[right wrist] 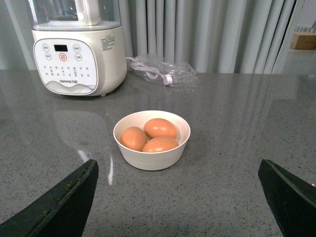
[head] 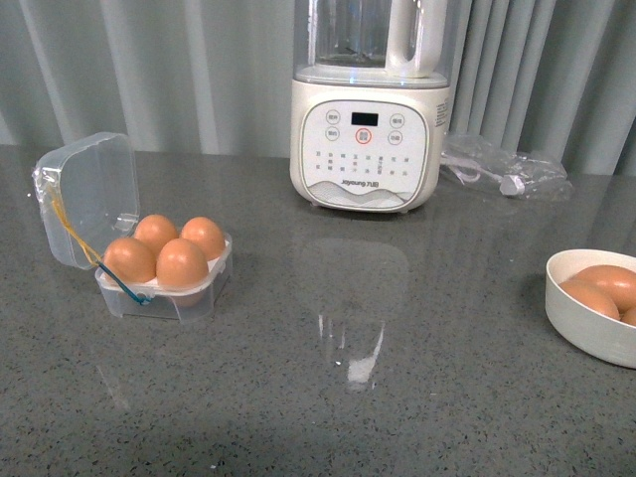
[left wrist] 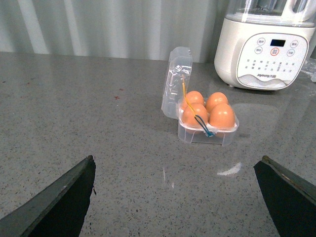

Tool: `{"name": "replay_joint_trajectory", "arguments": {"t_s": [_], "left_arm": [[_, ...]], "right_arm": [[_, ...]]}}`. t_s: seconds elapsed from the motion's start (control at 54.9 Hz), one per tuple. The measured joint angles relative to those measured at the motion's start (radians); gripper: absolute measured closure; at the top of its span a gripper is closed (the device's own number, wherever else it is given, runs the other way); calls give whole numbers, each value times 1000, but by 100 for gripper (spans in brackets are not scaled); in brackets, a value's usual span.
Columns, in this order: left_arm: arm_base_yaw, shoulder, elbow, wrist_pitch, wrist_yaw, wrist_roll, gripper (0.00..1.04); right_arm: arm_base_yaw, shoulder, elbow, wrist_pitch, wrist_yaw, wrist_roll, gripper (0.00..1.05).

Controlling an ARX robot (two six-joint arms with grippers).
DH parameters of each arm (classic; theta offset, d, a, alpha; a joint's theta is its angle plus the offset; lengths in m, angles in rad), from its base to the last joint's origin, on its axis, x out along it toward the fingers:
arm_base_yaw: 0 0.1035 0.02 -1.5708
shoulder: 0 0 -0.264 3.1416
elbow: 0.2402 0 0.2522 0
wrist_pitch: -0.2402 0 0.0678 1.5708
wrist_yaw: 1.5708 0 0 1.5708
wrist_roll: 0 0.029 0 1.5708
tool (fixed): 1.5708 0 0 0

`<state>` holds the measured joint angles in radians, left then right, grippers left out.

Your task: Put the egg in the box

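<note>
The clear plastic box [head: 89, 194] stands open at the left of the grey table, lid tilted back, yellow and blue cords hanging off it. Every cell holds a brown egg [head: 182, 264]. In the left wrist view the box [left wrist: 177, 81] and its eggs [left wrist: 221, 115] lie well ahead of my left gripper [left wrist: 177, 159], which is open and empty. A white bowl [head: 586, 323] at the right edge holds more brown eggs [head: 608, 283]. The right wrist view shows this bowl [right wrist: 153, 159] with three eggs [right wrist: 160, 128] just ahead of my open, empty right gripper [right wrist: 177, 162].
A cream kitchen appliance [head: 370, 109] with a control panel stands at the back centre. To its right lies a clear plastic bag [head: 507, 169] with a cable inside. Grey curtains hang behind the table. Bare tabletop stretches between box and bowl.
</note>
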<state>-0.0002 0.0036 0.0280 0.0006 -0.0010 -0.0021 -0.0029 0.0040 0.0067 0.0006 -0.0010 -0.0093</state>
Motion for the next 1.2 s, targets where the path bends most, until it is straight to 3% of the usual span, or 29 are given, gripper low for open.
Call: {"name": "replay_joint_trajectory", "arguments": {"t_s": [0.528,0.674,0.747,1.039,1.203], "left_arm": [[0,5,3,-7,-3,-1,7],[5,242,157,-388,-29,-32,7],[21,312,187,-418,-10,-34,7],[10,805,469,42,8,34,7],[-11,1143,688,188,-18,70,7]], "right_arm": [[0,0,0,0,0,0,7],[0,0,0,0,0,0,7],[0,0,0,0,0,0,7],[0,0,0,0,0,0,7],[0,0,0,0,0,0,7]]}}
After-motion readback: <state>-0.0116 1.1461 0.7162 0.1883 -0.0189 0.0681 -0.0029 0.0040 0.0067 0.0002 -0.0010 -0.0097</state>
